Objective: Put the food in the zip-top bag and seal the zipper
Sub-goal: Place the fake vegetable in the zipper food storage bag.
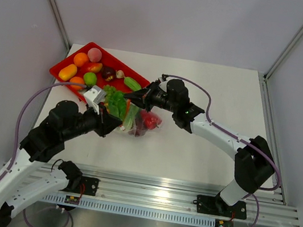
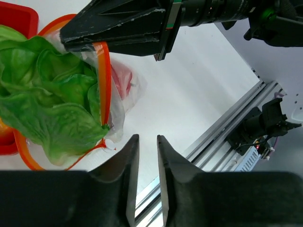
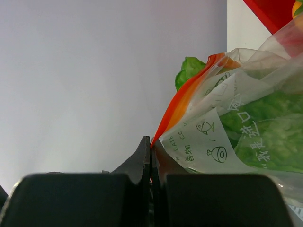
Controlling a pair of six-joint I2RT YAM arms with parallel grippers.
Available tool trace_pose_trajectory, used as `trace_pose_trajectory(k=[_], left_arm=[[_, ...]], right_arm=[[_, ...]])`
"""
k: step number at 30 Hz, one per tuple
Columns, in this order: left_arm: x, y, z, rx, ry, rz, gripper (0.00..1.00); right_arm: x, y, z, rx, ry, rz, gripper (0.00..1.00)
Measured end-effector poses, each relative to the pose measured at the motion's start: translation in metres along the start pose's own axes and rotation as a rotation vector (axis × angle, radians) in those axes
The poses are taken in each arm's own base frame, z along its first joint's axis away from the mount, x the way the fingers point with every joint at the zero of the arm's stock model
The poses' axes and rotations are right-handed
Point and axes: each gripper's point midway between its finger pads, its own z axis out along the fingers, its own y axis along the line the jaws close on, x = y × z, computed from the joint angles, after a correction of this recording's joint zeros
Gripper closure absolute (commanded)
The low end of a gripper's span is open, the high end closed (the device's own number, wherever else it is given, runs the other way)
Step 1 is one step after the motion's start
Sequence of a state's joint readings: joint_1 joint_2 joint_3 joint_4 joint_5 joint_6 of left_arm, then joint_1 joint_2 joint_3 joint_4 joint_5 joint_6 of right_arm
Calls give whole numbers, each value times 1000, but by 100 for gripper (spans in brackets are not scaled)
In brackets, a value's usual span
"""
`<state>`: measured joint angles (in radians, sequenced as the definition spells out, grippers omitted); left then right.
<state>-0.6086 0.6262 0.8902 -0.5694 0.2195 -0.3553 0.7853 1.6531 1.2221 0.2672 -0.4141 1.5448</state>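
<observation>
The clear zip-top bag (image 1: 139, 120) hangs from my right gripper above the table, mouth up. The green cabbage (image 1: 115, 102) sticks halfway out of the mouth, and red food (image 1: 149, 122) sits deeper inside. My right gripper (image 1: 142, 96) is shut on the orange-red zipper (image 3: 189, 94) at the bag's edge (image 3: 222, 137). My left gripper (image 2: 147, 140) is nearly shut and empty, just in front of the cabbage (image 2: 47, 104) and the zipper (image 2: 107, 80), touching neither. In the top view it (image 1: 114, 126) is at the bag's near side.
The red tray (image 1: 60, 70) at the back left holds several toy fruits, among them an orange (image 1: 80, 59), a lime (image 1: 90, 78) and a cucumber (image 1: 132, 83). The metal rail (image 1: 174, 189) runs along the near table edge. The right arm (image 2: 123, 23) crosses above the bag.
</observation>
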Motion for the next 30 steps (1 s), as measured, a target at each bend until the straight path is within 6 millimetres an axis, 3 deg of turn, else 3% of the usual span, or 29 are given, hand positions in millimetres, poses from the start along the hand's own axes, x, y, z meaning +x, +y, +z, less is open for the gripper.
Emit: trace_pose_trajectory(k=[1,4,10,14,16,20,25,30], left_arm=[[-1,1,-4,-10,-12,-5,100],[-2,9,-8,-62,-40,-33,100],[16,52,-18,-289,-106,-170,100],[26,83,-33,-476,-148,-285,82],[35,95,-29,-551,-115,-321,63],[60,111,-13,-655,-4,-368,48],[74,118,-8,-687,31,-392,50],[75,124,-4,-700,21,-404,66]], right_arm=[[0,0,0,0,0,0,100],[0,0,0,0,0,0,100],[0,0,0,1,0,0,100],[1,1,-1,0,2,-1,100],[2,1,-1,0,8,-1,100],[4,1,-2,1,19,-3,100],[5,0,-2,5,25,-2,100],[6,1,-3,13,33,-2,100]])
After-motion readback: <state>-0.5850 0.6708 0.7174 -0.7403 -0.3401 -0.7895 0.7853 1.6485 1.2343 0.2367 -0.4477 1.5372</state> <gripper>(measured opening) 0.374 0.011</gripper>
